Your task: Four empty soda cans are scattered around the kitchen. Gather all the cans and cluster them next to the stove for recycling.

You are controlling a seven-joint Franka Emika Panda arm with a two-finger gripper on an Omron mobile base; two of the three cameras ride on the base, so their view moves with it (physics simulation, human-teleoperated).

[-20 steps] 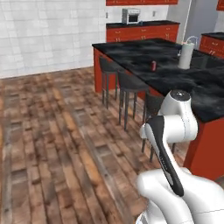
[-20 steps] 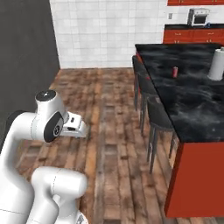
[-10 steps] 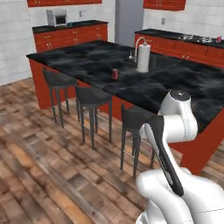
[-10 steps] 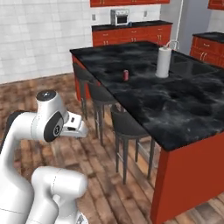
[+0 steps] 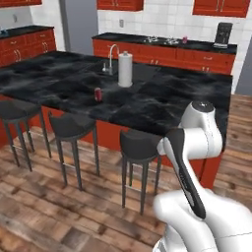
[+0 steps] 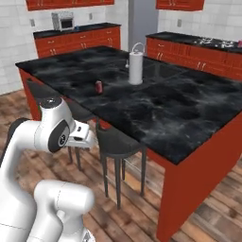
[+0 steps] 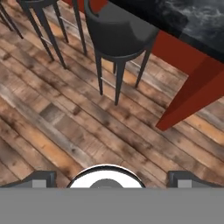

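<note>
STEP: approach red can (image 5: 98, 94) | LOCATION: on island counter (image 5: 162, 106), near paper-towel roll (image 5: 125, 69), stool (image 7: 118, 33) side | GRIPPER (image 7: 107, 177): jaws fully spread, empty, aimed at floor | METHOD: halt base beside island, raise hand above counter, descend upright over can.

Two red soda cans (image 5: 98, 94), one paper-towel roll (image 5: 125, 69), three black stools (image 5: 140, 145), one faucet (image 5: 111, 55)

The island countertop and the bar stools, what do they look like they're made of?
Island countertop: looks like polished black marble or similar stone, with grey veining and a soft sheen. Bar stools: matte dark seats, possibly plastic or padded vinyl, on thin dark legs that look like metal.
</note>
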